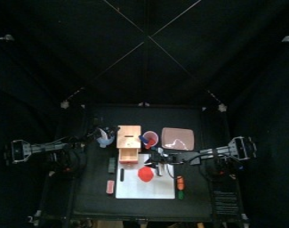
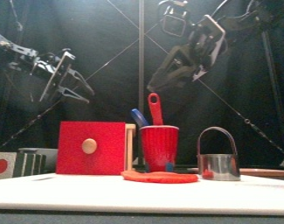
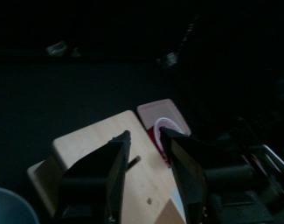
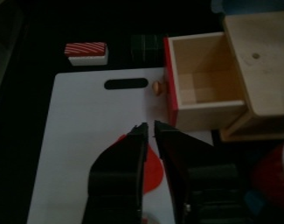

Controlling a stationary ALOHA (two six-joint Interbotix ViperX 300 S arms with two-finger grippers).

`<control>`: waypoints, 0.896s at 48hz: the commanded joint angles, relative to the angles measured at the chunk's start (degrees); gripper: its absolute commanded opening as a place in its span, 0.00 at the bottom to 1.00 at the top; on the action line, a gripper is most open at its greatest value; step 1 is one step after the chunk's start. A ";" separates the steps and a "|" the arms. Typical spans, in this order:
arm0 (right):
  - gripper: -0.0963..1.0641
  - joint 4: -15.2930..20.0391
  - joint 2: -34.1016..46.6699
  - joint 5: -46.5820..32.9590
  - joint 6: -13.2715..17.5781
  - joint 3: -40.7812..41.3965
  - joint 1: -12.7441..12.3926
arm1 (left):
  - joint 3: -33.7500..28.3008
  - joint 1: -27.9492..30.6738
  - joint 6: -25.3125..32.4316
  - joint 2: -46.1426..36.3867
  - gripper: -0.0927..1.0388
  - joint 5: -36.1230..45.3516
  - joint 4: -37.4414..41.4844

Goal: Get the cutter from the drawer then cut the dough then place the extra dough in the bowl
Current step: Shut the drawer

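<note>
**Q:** Where is the cutting board (image 1: 140, 190)?
**A:** On the desk (image 1: 87, 191), near side, centre. The dough (image 1: 147, 175) lies on it. The cutter (image 2: 218, 162) stands just right of the dough.

**Q:** What lies on the far side of the board?
**A:** The wooden box (image 1: 129, 135), with its drawer (image 4: 208, 79) pulled out toward the board. The cup (image 2: 158, 147) is right of the box, and the tray (image 1: 179, 138) is farther right. The sushi roll (image 2: 33, 160) sits left of the board.
</note>
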 commanded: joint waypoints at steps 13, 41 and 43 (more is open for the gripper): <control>0.35 -3.87 11.34 -0.70 0.09 -13.01 -0.09 | -7.91 6.42 0.09 8.70 0.37 5.27 -3.08; 0.35 -5.89 23.73 14.15 0.26 -27.42 -0.09 | -24.17 10.37 0.09 27.51 0.35 18.02 -4.92; 0.35 -6.24 24.08 15.21 0.26 -27.95 -0.18 | -24.79 10.37 0.09 27.95 0.35 19.78 -4.92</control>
